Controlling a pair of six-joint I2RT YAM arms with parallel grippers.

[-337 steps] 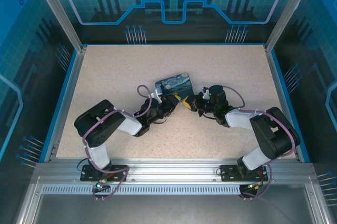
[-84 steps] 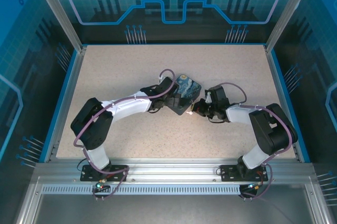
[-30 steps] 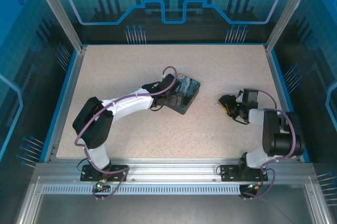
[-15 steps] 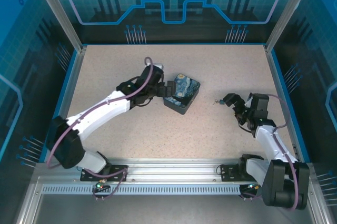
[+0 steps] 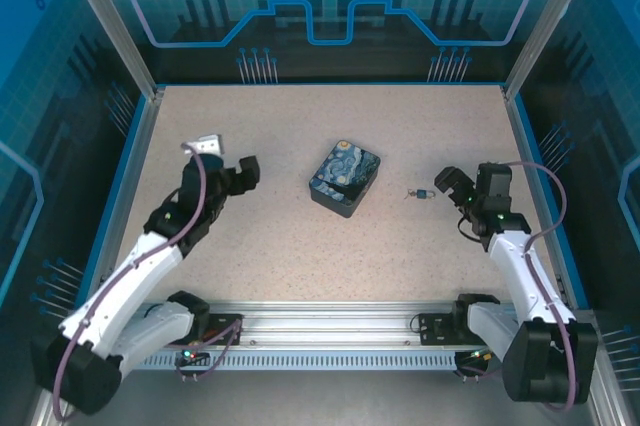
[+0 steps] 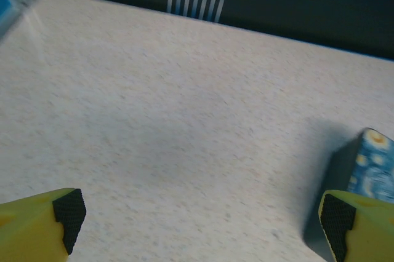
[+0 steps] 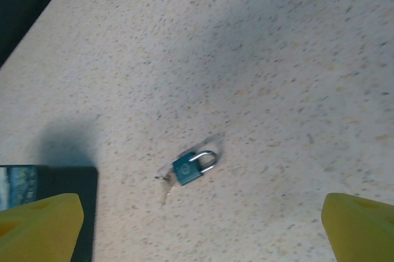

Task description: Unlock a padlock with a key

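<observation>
My right gripper is spread wide. Just ahead of it the padlock lies on the speckled table, with the key at its base. Any marking is too small to read. My left gripper gapes wide near the starry box.

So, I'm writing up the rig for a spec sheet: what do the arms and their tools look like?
Both the left arm and right arm have white links and black joints. A purple cable loops along each. The left tool and right tool have yellow fingers; the left's pads are black.
</observation>
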